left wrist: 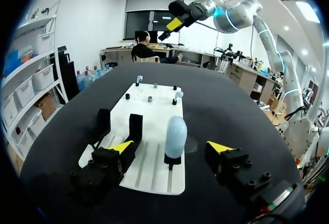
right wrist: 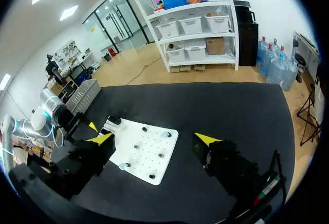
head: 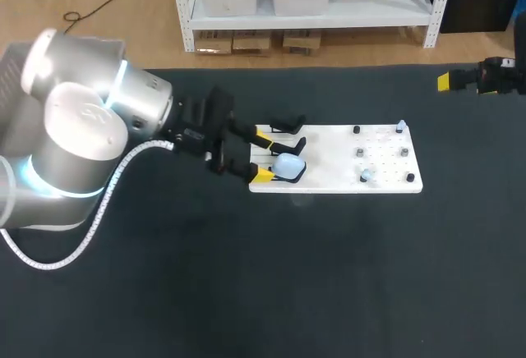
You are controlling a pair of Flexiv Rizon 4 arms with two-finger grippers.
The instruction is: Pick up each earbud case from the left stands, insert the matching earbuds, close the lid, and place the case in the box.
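Earbud case (left wrist: 176,134) sits between spread jaws of left gripper (left wrist: 171,146), untouched.

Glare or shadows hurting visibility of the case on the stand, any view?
Head view: strong highlights on the left arm shell; the pale earbud case contrasts weakly with the white board, but its outline reads. Left wrist view: case evenly lit, no hotspot, only a soft shadow on the table beside it. Right wrist view: no glare on the board; case too small to tell.
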